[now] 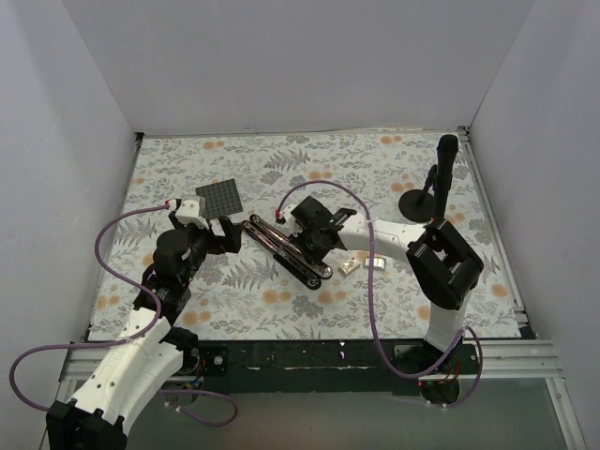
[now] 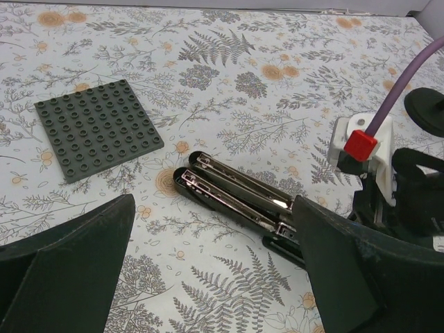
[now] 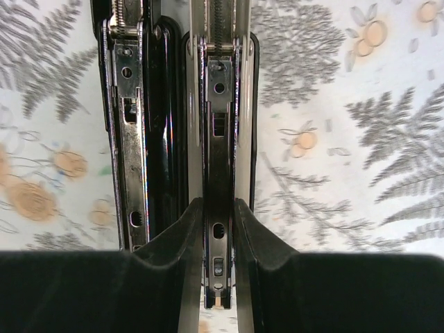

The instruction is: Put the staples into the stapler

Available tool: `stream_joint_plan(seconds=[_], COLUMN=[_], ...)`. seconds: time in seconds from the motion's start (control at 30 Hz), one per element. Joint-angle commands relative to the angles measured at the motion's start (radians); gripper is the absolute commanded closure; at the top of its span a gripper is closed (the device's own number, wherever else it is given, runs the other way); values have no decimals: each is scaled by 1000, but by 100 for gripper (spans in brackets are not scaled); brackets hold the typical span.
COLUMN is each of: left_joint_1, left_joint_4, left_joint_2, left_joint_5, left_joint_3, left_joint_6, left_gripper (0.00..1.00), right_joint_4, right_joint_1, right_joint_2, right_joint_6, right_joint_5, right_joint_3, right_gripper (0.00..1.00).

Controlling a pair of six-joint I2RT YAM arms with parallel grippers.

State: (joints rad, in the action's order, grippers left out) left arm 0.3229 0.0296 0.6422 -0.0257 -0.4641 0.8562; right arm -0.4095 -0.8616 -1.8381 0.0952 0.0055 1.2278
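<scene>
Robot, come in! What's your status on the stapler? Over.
Left fingers open, empty. Right fingers shut on the stapler, lying open. Staples on the table, not loaded. Nothing in the way.

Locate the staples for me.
Top view: the staples lie on the table just right of the open stapler, beside the right arm, with a small whitish box next to them.

No writing, brand or number can be read anywhere. The stapler [image 1: 286, 251] shows bare metal and black plastic; the tiny whitish box [image 1: 378, 264] may carry print, but it is too small to tell.
</scene>
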Motion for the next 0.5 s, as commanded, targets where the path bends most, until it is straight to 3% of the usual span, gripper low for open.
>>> stream_joint_plan(seconds=[0.0,0.17,0.33,0.47], left_joint_1=[1,2,2,2], left_joint_4=[1,9,10,13], left_joint_2=[-13,-19,-26,-27], left_joint_5=[-3,-25,-29,-31], left_joint_3=[-5,-8,-7,-8], left_joint_6=[-3,-3,-2,3], left_gripper=[2,2,2,2], right_joint_4=[9,12,-20,-17], right_joint_1=[-111,-172,-172,-145], right_joint_2=[50,50,54,51], right_joint_6=[-274,-445,-474,-469], right_joint_5=[36,83,215,226], right_joint_3=[-17,-17,-18,-30], right_gripper=[99,99,99,99])
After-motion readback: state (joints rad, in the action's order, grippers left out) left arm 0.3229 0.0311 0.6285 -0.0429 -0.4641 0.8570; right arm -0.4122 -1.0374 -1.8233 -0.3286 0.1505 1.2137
